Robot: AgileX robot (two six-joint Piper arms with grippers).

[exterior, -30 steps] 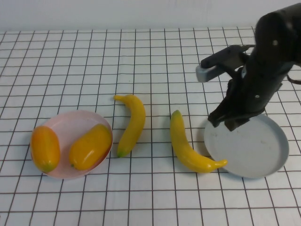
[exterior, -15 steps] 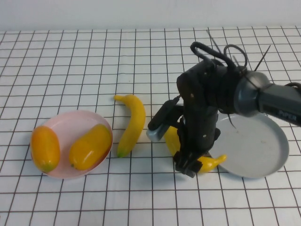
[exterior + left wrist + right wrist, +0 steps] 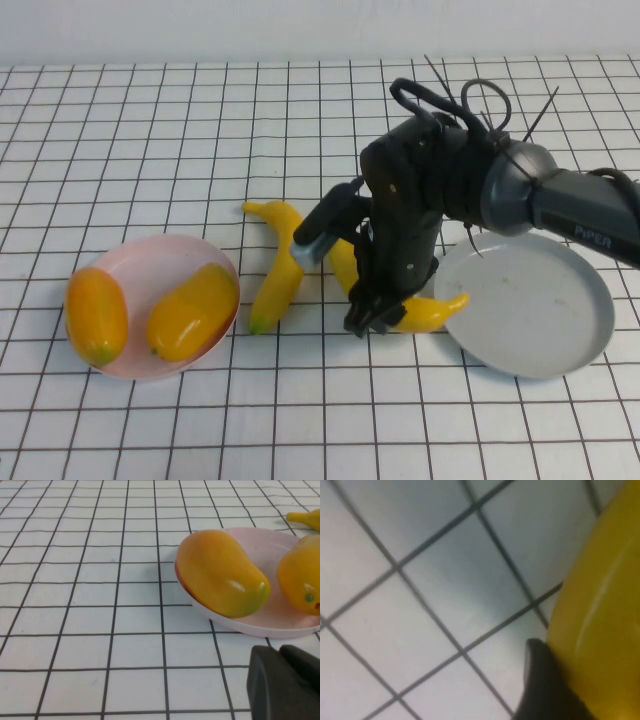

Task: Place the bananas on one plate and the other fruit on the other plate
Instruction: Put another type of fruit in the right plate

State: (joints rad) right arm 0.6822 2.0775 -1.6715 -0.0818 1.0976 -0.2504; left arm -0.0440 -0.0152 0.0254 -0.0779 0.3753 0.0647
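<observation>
The right claw had dropped from the round grey plate onto the nearer slim yellow banana, nudging it plateward; grip closed on it. The left claw waited beside the pale pink plate, shut and empty.

Yellow bananas, orange-yellow mangoes (pink plate), grey plate.

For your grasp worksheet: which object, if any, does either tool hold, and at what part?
The right tool is down on the right banana, around its middle; it grips the banana. The left tool, beside the pink plate, holds nothing.
</observation>
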